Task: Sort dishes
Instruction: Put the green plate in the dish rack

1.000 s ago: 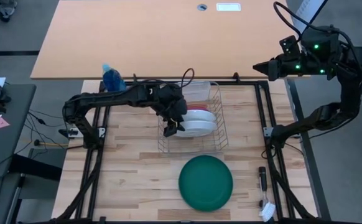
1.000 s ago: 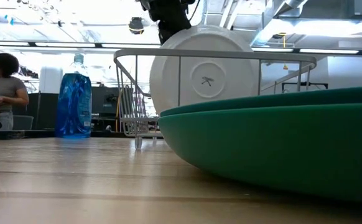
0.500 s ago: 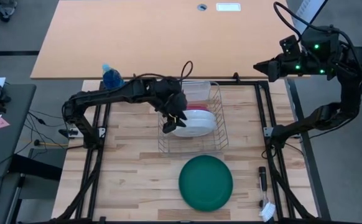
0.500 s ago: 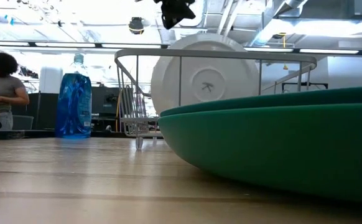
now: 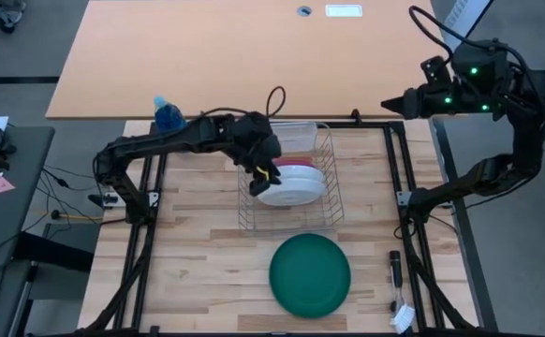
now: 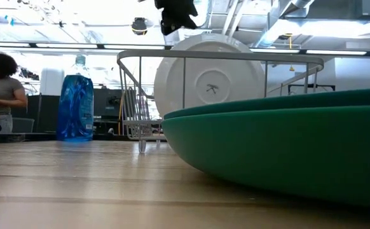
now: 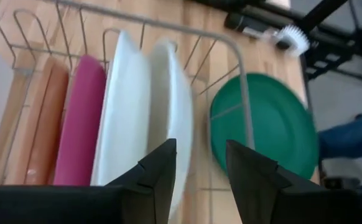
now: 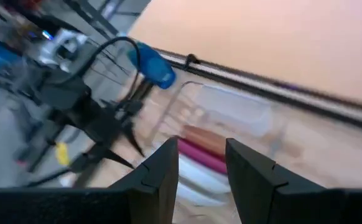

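A wire dish rack [image 5: 254,213] holds several plates on edge: orange [image 7: 47,118], magenta [image 7: 81,124] and two white ones [image 7: 128,112], the nearest white one [image 6: 210,79] facing the table's near edge. A dark green plate [image 5: 310,273] lies flat on the table in front of the rack. My left gripper [image 7: 199,165] hangs open just above the white plates' top rims [image 5: 267,174], touching nothing. My right gripper [image 5: 387,103] is raised off the table's far right corner, open and empty.
A blue bottle [image 5: 168,117] stands at the far left of the rack. A clear container [image 5: 299,131] sits at the rack's far end. A dish brush [image 5: 400,316] lies by the near right edge. A person [image 6: 0,89] stands in the room behind.
My left gripper has come up from the nearest white plate's top rim and gone a little toward the table's far edge, over the other plates. The white plate has stayed upright in the rack.
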Robot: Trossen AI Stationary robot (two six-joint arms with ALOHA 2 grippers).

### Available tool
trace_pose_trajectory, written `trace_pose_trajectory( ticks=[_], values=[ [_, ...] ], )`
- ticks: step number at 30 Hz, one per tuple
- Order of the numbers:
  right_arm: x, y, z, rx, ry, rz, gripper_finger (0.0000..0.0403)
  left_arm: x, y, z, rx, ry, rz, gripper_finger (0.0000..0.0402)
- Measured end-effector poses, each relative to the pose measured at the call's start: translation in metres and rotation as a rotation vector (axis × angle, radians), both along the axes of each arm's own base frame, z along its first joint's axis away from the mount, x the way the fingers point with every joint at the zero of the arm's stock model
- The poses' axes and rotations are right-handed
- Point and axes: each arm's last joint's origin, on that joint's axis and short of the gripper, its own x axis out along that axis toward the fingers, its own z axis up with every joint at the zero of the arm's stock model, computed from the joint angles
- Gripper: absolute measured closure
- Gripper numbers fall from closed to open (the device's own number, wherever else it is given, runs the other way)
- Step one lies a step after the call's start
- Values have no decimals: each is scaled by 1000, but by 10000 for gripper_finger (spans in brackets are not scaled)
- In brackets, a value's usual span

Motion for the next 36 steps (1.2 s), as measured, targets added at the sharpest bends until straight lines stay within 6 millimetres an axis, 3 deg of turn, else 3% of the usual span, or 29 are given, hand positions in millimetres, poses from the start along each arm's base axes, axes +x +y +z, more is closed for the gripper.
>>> trace_pose_trajectory(
  ticks=[9, 16, 22, 26, 30, 36],
  values=[
    [10, 18, -2, 270, -90, 136, 252, -6, -1, 32, -51, -53, 58, 272],
    [42, 50, -27, 460, 55, 273, 216, -28, 0, 47, -17, 75, 132, 272],
    [71, 109, -84, 610, 367, 284, 192, -53, -2, 57, 38, 138, 139, 272],
    [74, 149, -130, 622, 564, 199, 189, -68, -4, 64, 76, 136, 186, 272],
    [73, 178, -168, 620, 622, 113, 189, -76, -3, 70, 131, 125, 241, 272],
    [81, 202, -225, 640, 604, 88, 189, -77, 6, 71, 220, 123, 273, 272]
  ],
)
